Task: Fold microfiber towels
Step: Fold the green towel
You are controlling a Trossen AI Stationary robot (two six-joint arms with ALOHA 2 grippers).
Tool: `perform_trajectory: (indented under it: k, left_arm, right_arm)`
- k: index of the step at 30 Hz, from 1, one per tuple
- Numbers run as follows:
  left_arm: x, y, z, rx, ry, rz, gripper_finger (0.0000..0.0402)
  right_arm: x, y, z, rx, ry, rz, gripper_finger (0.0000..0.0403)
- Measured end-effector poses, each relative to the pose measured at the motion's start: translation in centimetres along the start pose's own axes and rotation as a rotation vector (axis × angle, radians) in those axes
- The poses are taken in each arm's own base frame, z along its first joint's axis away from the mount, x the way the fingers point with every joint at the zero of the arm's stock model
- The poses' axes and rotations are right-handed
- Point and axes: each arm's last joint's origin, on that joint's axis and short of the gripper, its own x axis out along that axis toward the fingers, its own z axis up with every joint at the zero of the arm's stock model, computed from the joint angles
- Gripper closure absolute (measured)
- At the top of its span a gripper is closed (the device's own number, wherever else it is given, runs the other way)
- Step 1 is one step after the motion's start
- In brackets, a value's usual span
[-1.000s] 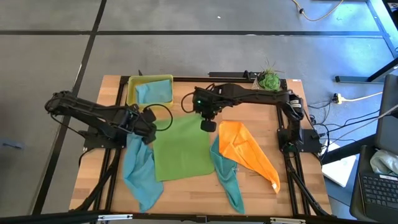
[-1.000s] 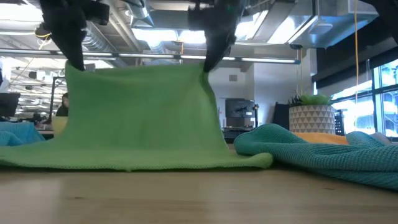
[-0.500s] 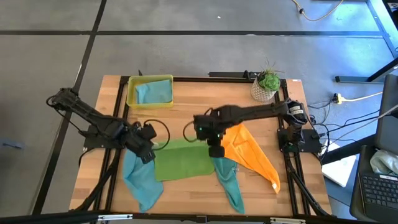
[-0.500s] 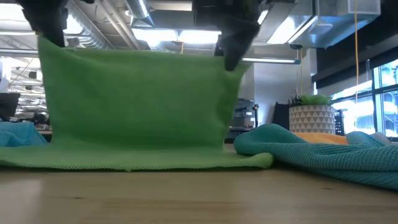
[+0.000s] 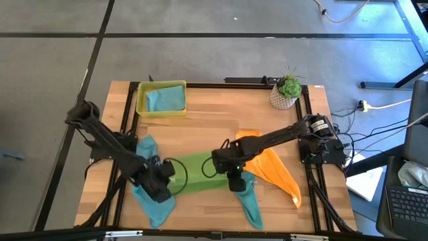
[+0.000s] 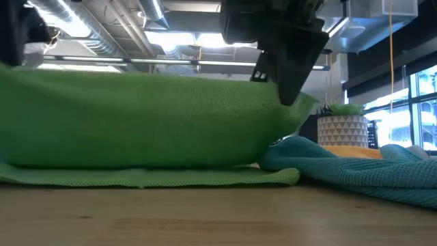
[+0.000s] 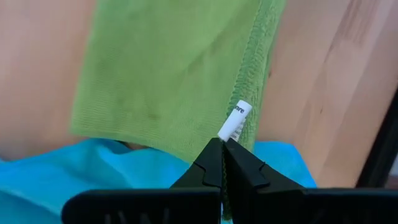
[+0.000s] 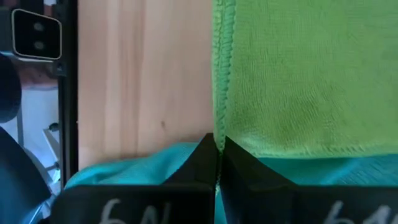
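Right now both arms are carrying the far edge of the lime green towel (image 5: pixel 200 175) toward the near side of the table (image 5: pixel 214 107), folding it in half. The left gripper (image 5: pixel 162 188) is pinching 1 corner, with the white label poking out beside its closed fingertips, and the right gripper (image 5: pixel 235 182) is clamped on the other corner along the stitched hem. In the low view the lifted half is sagging between the 2 grips above the layer lying flat on the wood.

Trouble could be coming from the neighbours. The left corner is hanging over a light blue towel (image 5: pixel 150 194) and the right corner over the teal towel (image 5: pixel 246 197), so letting go here could be dropping green cloth onto them instead of onto its own edge. The sag might also be leaving a wrinkle, or the edges landing crooked if 1 arm outruns the other; how well they line up is hard to judge from above.

Both arms are reaching low and well forward, wrists angled down. The orange towel (image 5: pixel 267 161) is lying to the right, and another light blue cloth is sitting in the tray (image 5: pixel 139 100).
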Motion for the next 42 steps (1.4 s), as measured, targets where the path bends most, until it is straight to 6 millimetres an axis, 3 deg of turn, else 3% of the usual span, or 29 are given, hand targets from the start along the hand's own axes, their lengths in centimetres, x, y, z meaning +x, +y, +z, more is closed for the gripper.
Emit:
perform_trajectory:
  k: [7, 15, 21, 25, 29, 36, 42]
  left_arm:
    - [3.1, -1.4, -1.5, 0.050, 0.082, 0.068, 0.0402]
    - [3.9, -1.6, -1.8, 0.047, 0.094, 0.092, 0.0397]
    - [3.9, -1.7, -1.9, 0.045, 0.103, 0.078, 0.0341]
    - [3.9, -2.2, -1.7, 0.031, 0.101, 0.022, 0.0289]
    - [3.9, -2.7, -1.6, 0.026, 0.106, -0.031, 0.0256]
    - [3.7, -2.5, -1.9, 0.030, 0.195, -0.041, 0.0245]
    - [1.4, -1.0, -1.8, 0.003, 0.147, 0.016, 0.0248]
  right_arm:
    - [0.2, 0.5, 0.3, -0.008, -0.054, -0.054, 0.0393]
    - [1.5, -0.1, -0.3, 0.056, -0.056, -0.027, 0.0383]
    - [3.2, -0.1, -1.9, 0.104, 0.015, 0.038, 0.0315]
    - [3.3, -0.2, -2.4, 0.119, 0.049, 0.013, 0.0265]
    - [3.1, -0.5, -2.3, 0.143, 0.047, 0.007, 0.0243]
    - [1.9, -1.4, -2.2, 0.175, 0.043, -0.130, 0.0250]
    - [-0.3, -2.9, -2.0, 0.149, -0.045, -0.195, 0.0279]
